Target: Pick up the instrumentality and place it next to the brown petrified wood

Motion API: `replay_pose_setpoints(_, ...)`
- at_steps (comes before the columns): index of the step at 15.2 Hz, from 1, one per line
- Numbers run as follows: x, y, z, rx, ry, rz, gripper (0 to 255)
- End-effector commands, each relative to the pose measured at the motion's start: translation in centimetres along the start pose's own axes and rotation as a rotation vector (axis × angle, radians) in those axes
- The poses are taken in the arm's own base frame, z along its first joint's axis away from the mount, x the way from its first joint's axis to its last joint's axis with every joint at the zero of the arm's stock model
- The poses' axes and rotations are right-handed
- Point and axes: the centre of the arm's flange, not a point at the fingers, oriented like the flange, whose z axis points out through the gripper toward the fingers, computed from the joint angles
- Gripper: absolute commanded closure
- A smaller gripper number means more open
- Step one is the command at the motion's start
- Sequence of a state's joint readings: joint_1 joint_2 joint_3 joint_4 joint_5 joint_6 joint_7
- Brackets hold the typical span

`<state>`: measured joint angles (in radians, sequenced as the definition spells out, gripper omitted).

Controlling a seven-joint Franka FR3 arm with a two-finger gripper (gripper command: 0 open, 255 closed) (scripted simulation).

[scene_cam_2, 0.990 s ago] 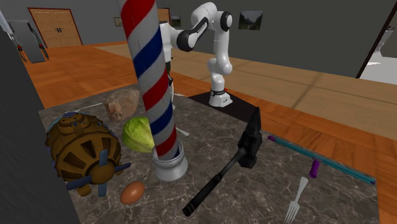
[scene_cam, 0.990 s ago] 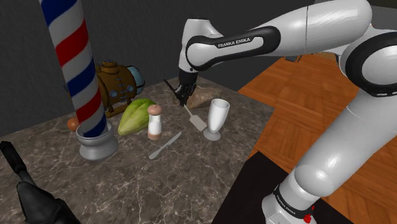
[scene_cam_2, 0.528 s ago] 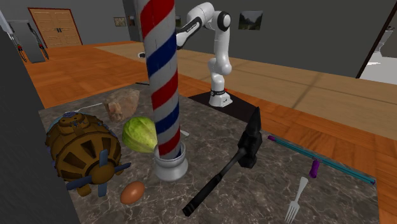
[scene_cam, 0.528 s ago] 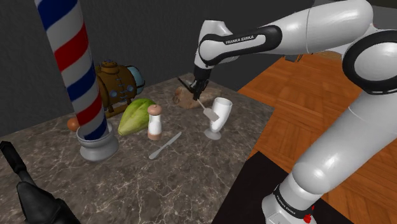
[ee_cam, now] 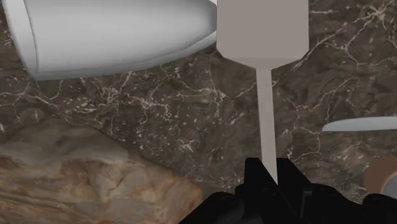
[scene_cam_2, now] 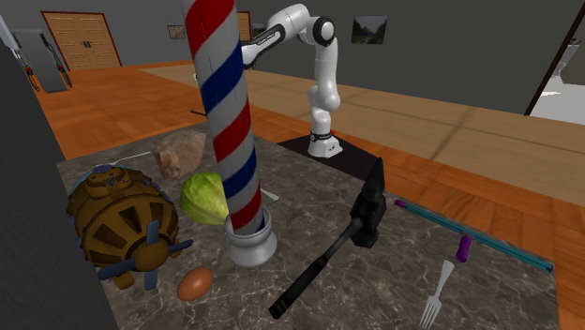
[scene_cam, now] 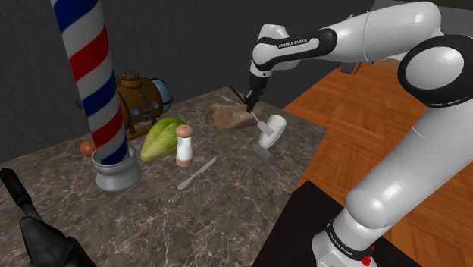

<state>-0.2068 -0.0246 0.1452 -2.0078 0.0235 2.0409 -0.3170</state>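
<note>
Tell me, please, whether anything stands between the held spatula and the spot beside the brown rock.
Partly: the tilted white cup sits beside the blade of the spatula, crowding that side. Bare marble shows between the handle and the rock, so that stretch looks open.

Arm: glossy white links; dark joints; "FRANKA EMIKA" lettering
Gripper: all black
Base: black ring; red spot

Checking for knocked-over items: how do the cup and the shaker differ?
The cup is tilted; the shaker stands upright. The cup is all white; the shaker has a brown cap. Both rest on the marble table.
</note>
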Motion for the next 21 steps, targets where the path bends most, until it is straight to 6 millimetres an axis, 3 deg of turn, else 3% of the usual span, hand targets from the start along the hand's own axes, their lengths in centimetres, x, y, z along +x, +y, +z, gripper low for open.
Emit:
replay_pose_setpoints(1,-0.2,2.5,0.3,0.0,0.0,-0.002,255)
replay_pose_setpoints(21,-3.2,28.8,0.2,0.0,0.0,-0.002,255)
